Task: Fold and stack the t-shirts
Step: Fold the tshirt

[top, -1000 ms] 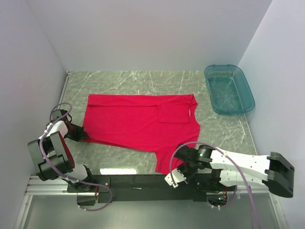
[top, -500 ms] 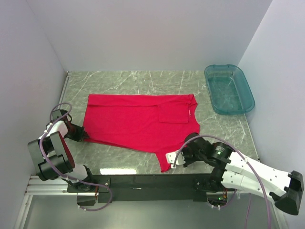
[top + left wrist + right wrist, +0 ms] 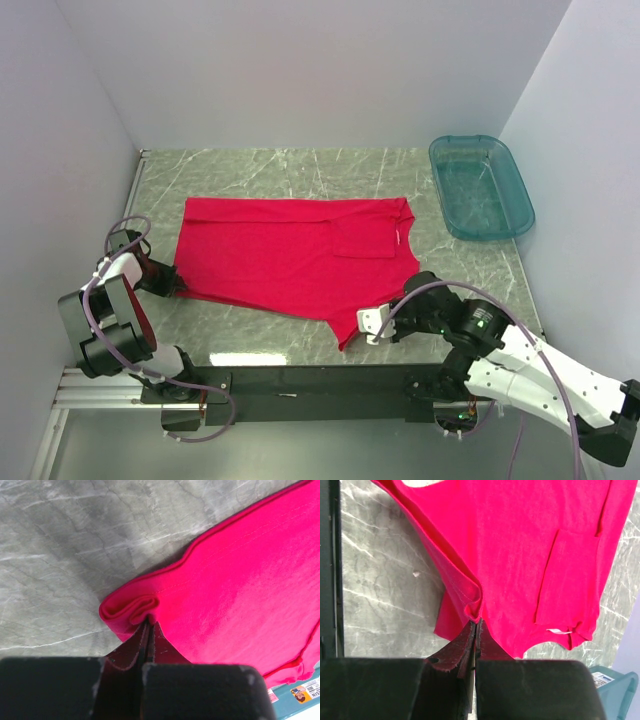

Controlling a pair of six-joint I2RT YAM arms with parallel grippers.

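Note:
One bright red t-shirt [image 3: 290, 255] lies spread on the marble table, partly folded, neck toward the right. My left gripper [image 3: 177, 281] is shut on its near left corner; the wrist view shows the cloth [image 3: 240, 580] bunched at the fingertips [image 3: 148, 622]. My right gripper [image 3: 368, 322] is shut on the near right sleeve edge, held a little above the table; the right wrist view shows the cloth [image 3: 520, 555] pinched at the fingertips [image 3: 476, 621] and hanging from them.
A teal see-through plastic tub [image 3: 480, 186] stands at the back right, its corner also in the right wrist view [image 3: 615, 685]. White walls close in left, back and right. The black rail [image 3: 300, 380] runs along the near edge.
My right arm has swung from the near edge, carrying the pinched sleeve edge up and back over the table. The left arm has not moved.

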